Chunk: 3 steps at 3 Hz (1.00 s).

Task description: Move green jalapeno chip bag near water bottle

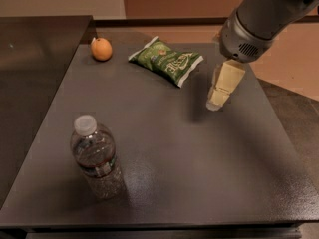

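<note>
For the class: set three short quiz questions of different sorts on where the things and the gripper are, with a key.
1. Fill in: in the camera view, the orange lies to the ____ of the green jalapeno chip bag.
2. True or false: the gripper hangs over the water bottle.
3. Which stands upright on the table? A) orange B) water bottle C) green jalapeno chip bag

Key: 1 left. 2 false: the gripper hangs just right of the bag, far from the bottle. 3 B.
</note>
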### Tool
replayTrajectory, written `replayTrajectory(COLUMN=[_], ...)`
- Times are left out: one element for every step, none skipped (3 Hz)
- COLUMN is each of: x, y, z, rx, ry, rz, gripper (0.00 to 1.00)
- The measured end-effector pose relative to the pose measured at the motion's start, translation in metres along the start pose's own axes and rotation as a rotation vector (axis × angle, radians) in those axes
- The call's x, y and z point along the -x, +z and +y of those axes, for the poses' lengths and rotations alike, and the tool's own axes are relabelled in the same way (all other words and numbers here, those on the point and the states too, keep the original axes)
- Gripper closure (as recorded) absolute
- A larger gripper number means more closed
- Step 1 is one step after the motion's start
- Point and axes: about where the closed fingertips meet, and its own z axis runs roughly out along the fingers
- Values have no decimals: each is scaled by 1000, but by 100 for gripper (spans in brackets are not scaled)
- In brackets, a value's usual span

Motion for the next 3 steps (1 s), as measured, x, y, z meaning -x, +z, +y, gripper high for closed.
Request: replayTrajectory(x=[29,49,62], y=[51,95,128], z=[-24,-56,-86], rx=[-19,-41,-45], ry=[8,75,165], rz=[-50,-91,-120], gripper=[0,0,0])
